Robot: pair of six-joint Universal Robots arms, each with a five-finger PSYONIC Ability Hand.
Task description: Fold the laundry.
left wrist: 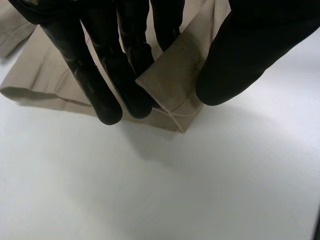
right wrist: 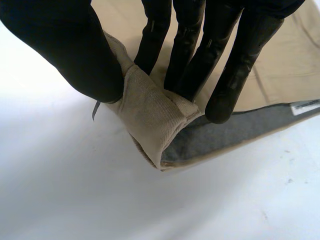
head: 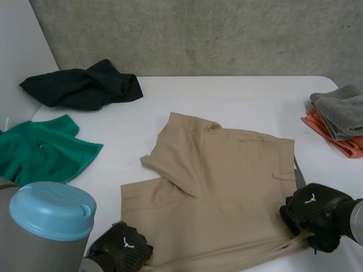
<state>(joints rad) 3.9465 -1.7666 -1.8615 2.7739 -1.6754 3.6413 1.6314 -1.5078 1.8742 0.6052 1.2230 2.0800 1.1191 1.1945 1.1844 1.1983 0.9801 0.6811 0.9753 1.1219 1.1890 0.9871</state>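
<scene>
Shorts (head: 215, 187) lie pinched at hem by left robot hand (head: 120, 248), waistband by right robot hand (head: 312, 212).

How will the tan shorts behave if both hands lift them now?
Probably floppy: the tan shorts lie creased, one part folded over. The middle would likely sag between the left hand and right hand. Thick pinched corners should hold.
</scene>
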